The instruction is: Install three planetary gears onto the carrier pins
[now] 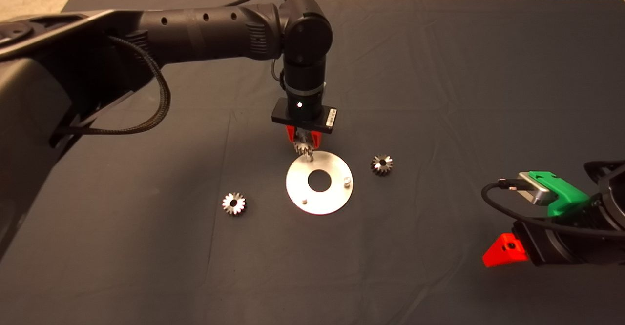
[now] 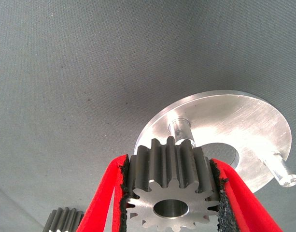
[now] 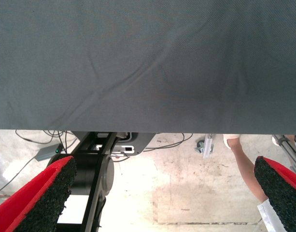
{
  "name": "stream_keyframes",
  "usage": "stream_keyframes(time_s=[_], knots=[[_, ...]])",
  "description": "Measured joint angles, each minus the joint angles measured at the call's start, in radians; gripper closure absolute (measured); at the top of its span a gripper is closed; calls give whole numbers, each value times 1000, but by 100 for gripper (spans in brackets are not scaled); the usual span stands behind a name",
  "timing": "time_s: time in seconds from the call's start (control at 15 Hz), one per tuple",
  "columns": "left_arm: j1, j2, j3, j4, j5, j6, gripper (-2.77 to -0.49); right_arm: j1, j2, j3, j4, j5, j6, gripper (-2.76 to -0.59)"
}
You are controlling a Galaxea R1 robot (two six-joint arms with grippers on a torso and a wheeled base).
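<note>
The silver disc (image 1: 320, 182) lies at the mat's middle with three carrier pins; the far pin (image 1: 310, 158) stands just under my left gripper (image 1: 303, 144). That gripper is shut on a planetary gear (image 2: 171, 187) and holds it just above and slightly short of that pin (image 2: 179, 129). A second pin (image 2: 284, 171) shows at the disc's rim (image 2: 254, 121). Two loose gears lie on the mat, one left of the disc (image 1: 234, 203) and one right of it (image 1: 382, 164). My right gripper (image 1: 505, 251) waits at the lower right, open (image 3: 162, 193).
The dark mat (image 1: 439, 71) spreads wide around the disc. Past the mat's edge the right wrist view shows floor, cables, a black stand (image 3: 97, 176) and a person's leg (image 3: 244, 164).
</note>
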Motion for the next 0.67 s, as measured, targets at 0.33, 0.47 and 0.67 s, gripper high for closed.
stream_keyframes(time_s=[0.33,0.47,0.67], knots=[[0,0,-1,0,0,0,-90,0,0,0,0,0,0,-275],[0,0,-1,-6,0,0,-90,0,0,0,0,0,0,-275],[2,1,-1,-15,0,0,-90,0,0,0,0,0,0,-275]])
